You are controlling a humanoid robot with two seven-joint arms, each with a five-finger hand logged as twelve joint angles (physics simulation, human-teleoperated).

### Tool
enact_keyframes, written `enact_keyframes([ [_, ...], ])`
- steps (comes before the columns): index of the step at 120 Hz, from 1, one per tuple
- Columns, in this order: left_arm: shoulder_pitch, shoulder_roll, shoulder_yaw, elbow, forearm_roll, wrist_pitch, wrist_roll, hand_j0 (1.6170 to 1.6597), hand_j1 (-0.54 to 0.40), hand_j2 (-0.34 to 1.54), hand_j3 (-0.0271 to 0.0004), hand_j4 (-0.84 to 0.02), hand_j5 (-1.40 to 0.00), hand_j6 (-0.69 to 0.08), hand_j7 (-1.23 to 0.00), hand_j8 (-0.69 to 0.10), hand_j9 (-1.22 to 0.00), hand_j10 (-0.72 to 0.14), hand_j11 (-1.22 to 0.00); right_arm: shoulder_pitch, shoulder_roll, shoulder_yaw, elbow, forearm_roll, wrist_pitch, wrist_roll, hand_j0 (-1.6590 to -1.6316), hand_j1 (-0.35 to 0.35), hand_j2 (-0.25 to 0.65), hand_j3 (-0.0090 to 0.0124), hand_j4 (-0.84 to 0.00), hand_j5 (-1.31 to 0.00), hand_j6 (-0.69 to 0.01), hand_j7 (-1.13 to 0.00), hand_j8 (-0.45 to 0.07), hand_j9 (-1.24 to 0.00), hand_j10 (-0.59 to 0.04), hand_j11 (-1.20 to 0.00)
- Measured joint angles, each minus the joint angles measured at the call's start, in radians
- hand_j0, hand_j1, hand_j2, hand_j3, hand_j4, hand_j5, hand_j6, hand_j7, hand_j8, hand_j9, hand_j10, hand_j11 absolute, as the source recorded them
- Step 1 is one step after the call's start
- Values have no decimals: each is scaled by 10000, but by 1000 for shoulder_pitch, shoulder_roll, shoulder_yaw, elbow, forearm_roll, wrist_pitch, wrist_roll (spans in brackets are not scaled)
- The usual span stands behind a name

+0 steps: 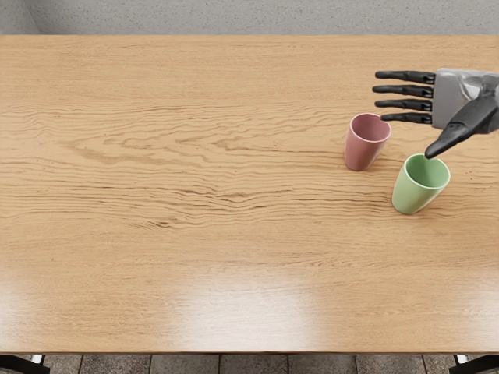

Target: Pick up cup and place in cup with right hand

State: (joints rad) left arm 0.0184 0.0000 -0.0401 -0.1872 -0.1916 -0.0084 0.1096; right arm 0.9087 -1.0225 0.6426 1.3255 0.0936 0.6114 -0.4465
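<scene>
our grey, black-fingered right hand (461, 100) is spread, empty; on the wooden table (195, 257) we see the smooth, tapered pink cup (363, 150) upright near its fingertips, the smooth, tapered pale-green cup (412, 193) near its thumb.

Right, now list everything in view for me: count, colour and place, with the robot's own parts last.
Pink cup: one, dusty pink, standing on the table's right side
Green cup: one, light green, nearer the bottom edge and further right than the pink one
Table: one, light wood grain, filling most of the view
Speckled surface: one, grey, beyond the table's far edge
Tiled floor: one, grey-brown, below the near edge
Dark fittings: two, black, bottom corners
Right hand: one, grey with black fingers, open, upper right
</scene>
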Motion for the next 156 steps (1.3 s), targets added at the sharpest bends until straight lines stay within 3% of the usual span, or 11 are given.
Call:
enact_keyframes([
  [13,0,0,0,0,0,0,0,16576,3488,3,-2,-1,-3,-2,-3,-2,-3,-1,-3,55,40,-1,10,-71,0,-33,-16576,-3129,-56,0,-291,-396,-285,-399,-291,-396,-295,-396],
  [21,0,0,0,0,0,0,0,16578,3488,3,-2,-2,-3,-2,-3,-2,-2,-1,-2,111,82,-3,12,-244,0,-49,-16577,-3135,-54,0,-291,-391,-287,-393,-291,-390,-294,-391],
  [32,0,0,0,0,0,0,0,16579,3489,2,-1,-2,-3,-3,-2,-2,-2,-1,-2,187,178,-5,12,-532,-23,-110,-16578,-3162,-50,0,-280,-364,-279,-364,-280,-363,-279,-363],
  [41,0,0,0,0,0,0,0,16579,3489,1,-1,-2,-2,-3,-2,-2,-1,-2,-1,218,239,-6,11,-752,-94,-138,-16579,-3176,-49,0,-277,-349,-281,-348,-278,-348,-275,-348],
  [60,0,0,0,0,0,-1,0,16580,3490,1,-1,-2,-1,-3,-1,-3,-1,-2,-1,243,312,-100,-10,-989,-275,-159,-16580,-3056,-67,0,-391,-483,-401,-480,-394,-482,-386,-481],
  [95,0,0,0,0,0,0,0,16581,3490,0,0,-3,-1,-3,-1,-3,-1,-2,-1,292,448,-248,-122,-1081,-416,-164,-16580,-2312,-186,0,-1026,-1294,-1041,-1289,-1030,-1292,-1017,-1291],
  [125,0,0,0,0,0,0,0,16581,3491,0,0,-3,-1,-3,-1,-3,-1,-2,-1,287,470,-309,-134,-1089,-485,-164,-16581,-2194,-203,0,-1128,-1424,-1145,-1419,-1133,-1422,-1119,-1421],
  [156,0,0,0,0,0,0,0,16581,3490,1,0,-3,-1,-3,-1,-3,-1,-2,-1,246,478,-325,-134,-1091,-550,-164,-16581,-1939,-242,0,-1343,-1702,-1361,-1696,-1348,-1700,-1334,-1699],
])
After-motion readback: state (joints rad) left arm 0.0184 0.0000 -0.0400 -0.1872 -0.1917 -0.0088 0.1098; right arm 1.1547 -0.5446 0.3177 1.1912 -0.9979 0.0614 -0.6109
